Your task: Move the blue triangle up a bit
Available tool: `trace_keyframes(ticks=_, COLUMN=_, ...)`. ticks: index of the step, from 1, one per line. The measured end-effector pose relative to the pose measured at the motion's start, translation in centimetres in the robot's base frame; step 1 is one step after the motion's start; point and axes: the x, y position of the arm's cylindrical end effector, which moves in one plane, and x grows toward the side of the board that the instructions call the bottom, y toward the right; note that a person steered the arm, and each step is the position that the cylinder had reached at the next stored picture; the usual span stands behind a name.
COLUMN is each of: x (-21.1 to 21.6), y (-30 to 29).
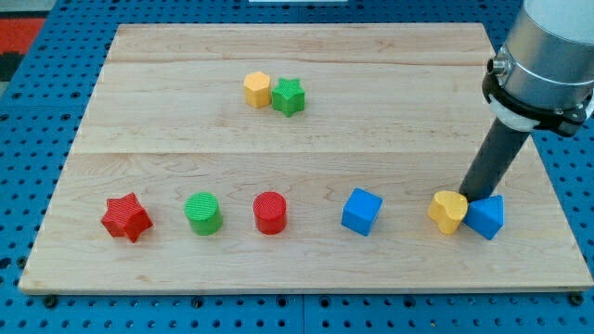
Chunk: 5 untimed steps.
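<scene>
The blue triangle (486, 217) lies near the board's lower right, touching a yellow heart-shaped block (448, 211) on its left. My tip (473, 197) comes down from the view's upper right and rests just above the seam between these two blocks, at the blue triangle's upper left edge.
A blue cube (361, 211), a red cylinder (270, 212), a green cylinder (202, 213) and a red star (126, 218) stand in a row to the left. A yellow hexagon (257, 89) and a green star (289, 96) sit together near the top. The wooden board (297, 269) lies on blue pegboard.
</scene>
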Motion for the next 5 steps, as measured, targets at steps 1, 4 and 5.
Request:
trace_keyframes(ticks=1, x=0.0, y=0.0)
trace_keyframes(ticks=4, x=5.8, y=12.1)
trace_keyframes(ticks=5, x=7.6, y=4.4)
